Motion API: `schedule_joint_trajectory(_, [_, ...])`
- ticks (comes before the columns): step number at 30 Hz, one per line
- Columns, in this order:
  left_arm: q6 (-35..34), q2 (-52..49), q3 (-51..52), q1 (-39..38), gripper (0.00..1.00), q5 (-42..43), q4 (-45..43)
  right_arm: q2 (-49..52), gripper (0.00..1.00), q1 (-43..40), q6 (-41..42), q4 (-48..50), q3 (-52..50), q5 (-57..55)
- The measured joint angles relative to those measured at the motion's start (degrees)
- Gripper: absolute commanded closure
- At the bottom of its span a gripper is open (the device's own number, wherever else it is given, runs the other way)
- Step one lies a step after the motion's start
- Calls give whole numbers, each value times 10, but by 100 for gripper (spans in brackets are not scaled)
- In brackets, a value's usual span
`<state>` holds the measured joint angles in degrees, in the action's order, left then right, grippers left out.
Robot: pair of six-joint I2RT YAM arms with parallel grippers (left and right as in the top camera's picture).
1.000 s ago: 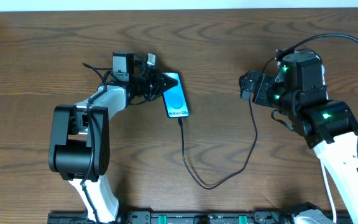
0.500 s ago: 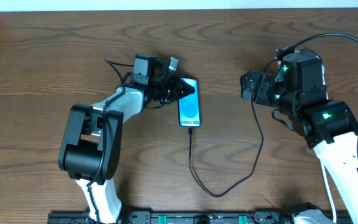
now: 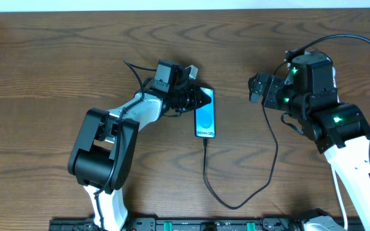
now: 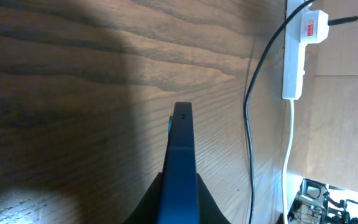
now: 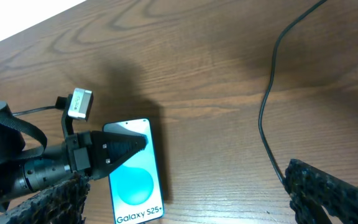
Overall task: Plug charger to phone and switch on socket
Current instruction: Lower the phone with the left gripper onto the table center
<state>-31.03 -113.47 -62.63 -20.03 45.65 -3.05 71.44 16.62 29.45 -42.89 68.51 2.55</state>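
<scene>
The left gripper point(image 3: 200, 97) pinches the phone's point(image 3: 205, 117) top edge, the charger point(image 3: 203, 167) meeting its bottom end; the right gripper point(image 3: 254, 88) gapes wide, empty.

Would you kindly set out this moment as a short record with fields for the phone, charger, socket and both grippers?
phone: held above the table, screen up, lit blue
socket: white strip, shown best by the left wrist camera; switch state unreadable
charger: black cable meets the phone's bottom edge, apparently plugged in; white adapter sits on the socket
left gripper: shut on the phone's top end
right gripper: open, empty, hovering right of the phone
</scene>
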Motion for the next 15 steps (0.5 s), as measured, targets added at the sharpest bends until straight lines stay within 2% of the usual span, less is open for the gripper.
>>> schedule_joint_trajectory(15, [-65, 0, 0, 0, 92, -62, 0, 0, 1, 0, 0, -2, 0, 0])
